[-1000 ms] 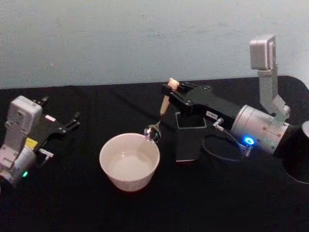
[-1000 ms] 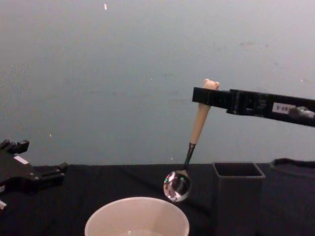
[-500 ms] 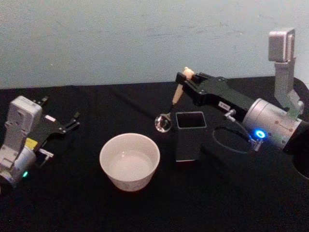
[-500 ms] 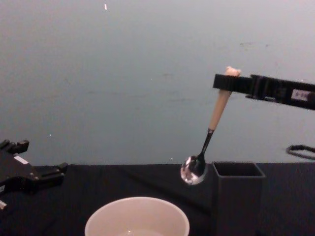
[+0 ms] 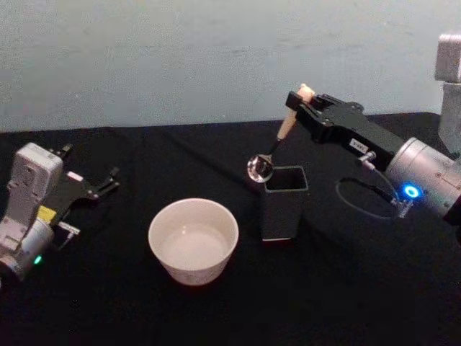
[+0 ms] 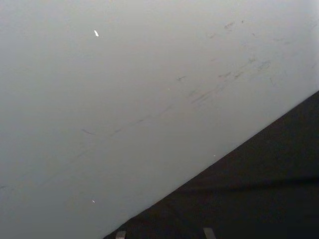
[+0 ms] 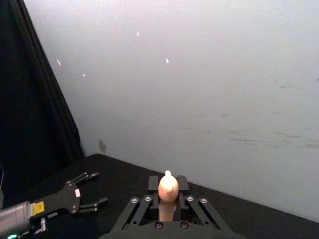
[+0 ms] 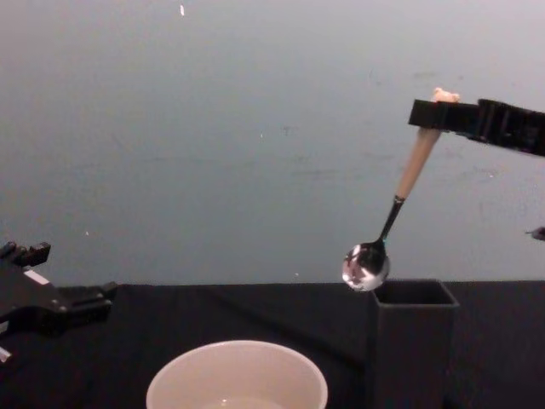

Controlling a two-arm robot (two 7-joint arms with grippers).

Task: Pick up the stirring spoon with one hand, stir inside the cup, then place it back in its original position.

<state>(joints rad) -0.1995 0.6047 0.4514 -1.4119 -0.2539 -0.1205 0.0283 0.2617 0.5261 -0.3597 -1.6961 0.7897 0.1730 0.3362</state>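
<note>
Chest view, right gripper (image 8: 434,115): clamped on the bear-head handle end.
Stirring spoon (image 8: 400,200): hanging tilted, bowl just above the left edge of the dark holder (image 8: 413,341).
Cup (image 8: 237,375): left of the holder, apart.
Left gripper (image 5: 108,182): parked far left, fingers spread.

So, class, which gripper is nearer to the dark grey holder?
Right. The right gripper hangs above the holder, clamping the spoon at its handle top, bowl near the holder's rim. The left gripper lies open far off, beyond the cup.
</note>
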